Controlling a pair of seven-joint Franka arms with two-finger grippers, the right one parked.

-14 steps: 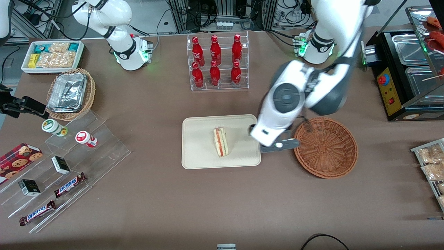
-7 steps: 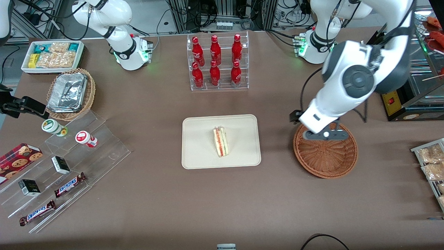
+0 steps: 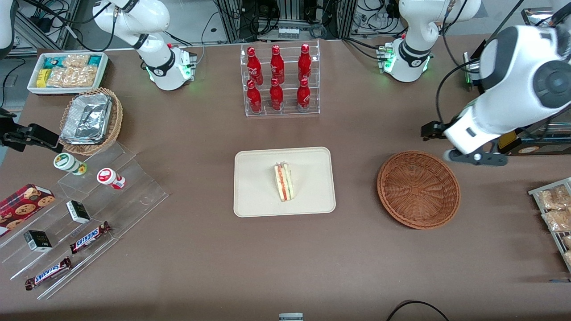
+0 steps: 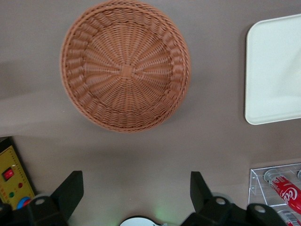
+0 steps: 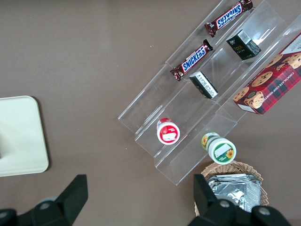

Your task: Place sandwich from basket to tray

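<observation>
The sandwich (image 3: 284, 182) lies on its side in the middle of the cream tray (image 3: 254, 183), its red, yellow and green filling showing. Beside the tray, toward the working arm's end, the reddish-brown basket (image 3: 418, 189) holds nothing. My gripper (image 3: 475, 157) hangs open and empty above the table, past the basket's rim toward the working arm's end and a little farther from the front camera. In the left wrist view the gripper (image 4: 135, 188) has its black fingers (image 4: 70, 192) spread wide over bare table, with the basket (image 4: 124, 70) and a corner of the tray (image 4: 277, 80) in sight.
A clear rack of red bottles (image 3: 279, 80) stands farther from the front camera than the tray. A black appliance (image 3: 504, 116) sits close to my gripper. A snack rack (image 3: 555, 214) edges the working arm's end. Stepped acrylic shelves (image 3: 89, 209) and a foil-filled tan basket (image 3: 91, 120) occupy the parked arm's end.
My gripper has swept from the tray's edge, over the basket, out toward the working arm's end of the table. The sandwich has stayed on the tray.
</observation>
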